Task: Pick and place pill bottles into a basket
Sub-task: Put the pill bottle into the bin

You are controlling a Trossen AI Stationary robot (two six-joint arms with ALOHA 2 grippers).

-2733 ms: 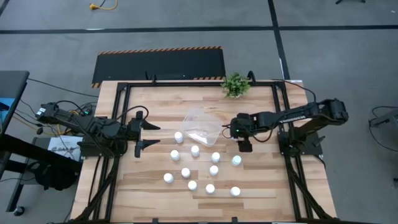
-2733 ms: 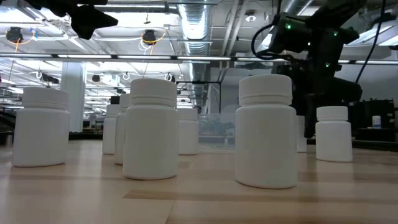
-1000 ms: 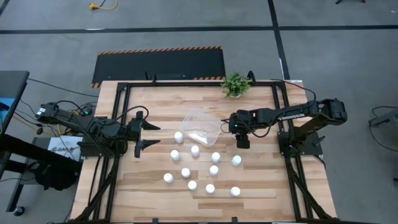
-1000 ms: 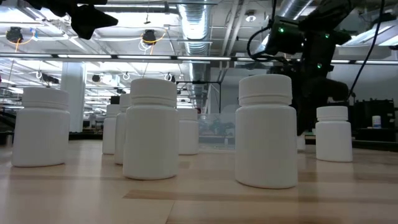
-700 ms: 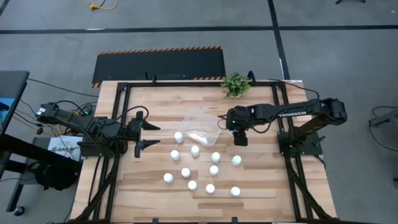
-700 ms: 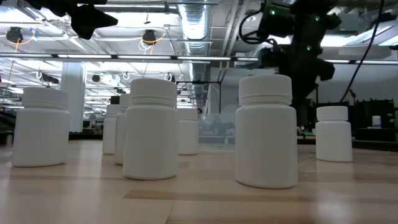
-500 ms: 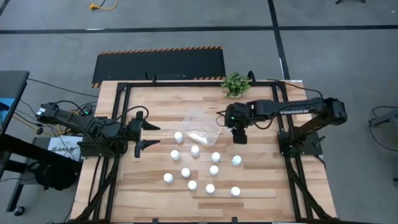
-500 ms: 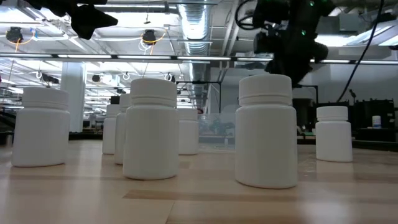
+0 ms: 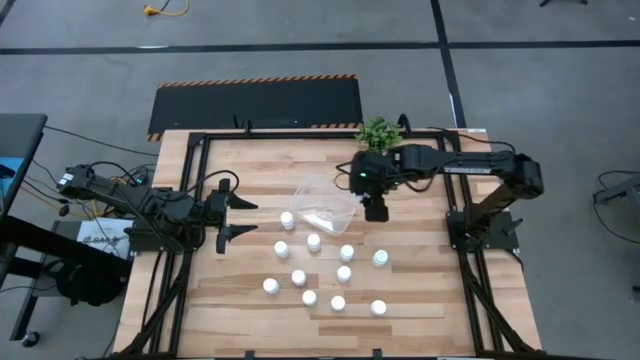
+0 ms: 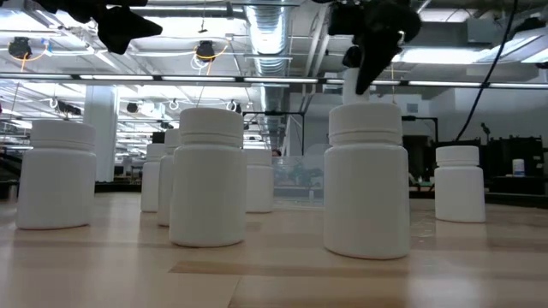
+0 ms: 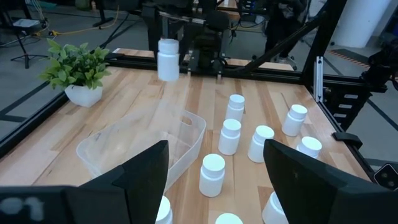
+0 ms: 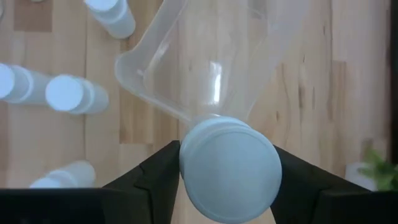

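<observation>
1. The right pincer [image 12: 227, 163] is up in the air, above the wooden table [image 9: 250, 170], at the edge of the basket [image 9: 325, 202] on the side of the right arm.
2. It grasps one pill bottle [image 12: 229, 167] between its two fingers; in the right wrist view the white cap fills the gap between them.
3. In the left wrist view this held bottle [image 11: 168, 59] hangs clear of the table, above the far rim of the basket [image 11: 134, 146].
4. The basket is a clear tub and it stands near the middle of the table, close to the green plant [image 9: 379, 135].
5. The other pill bottles [image 9: 314, 242] stand upright on the table in a loose group, just beside the basket on its near side.
6. The left pincer [image 9: 238, 218] waits at the left side of the table, its fingers spread apart and grasping nothing.
</observation>
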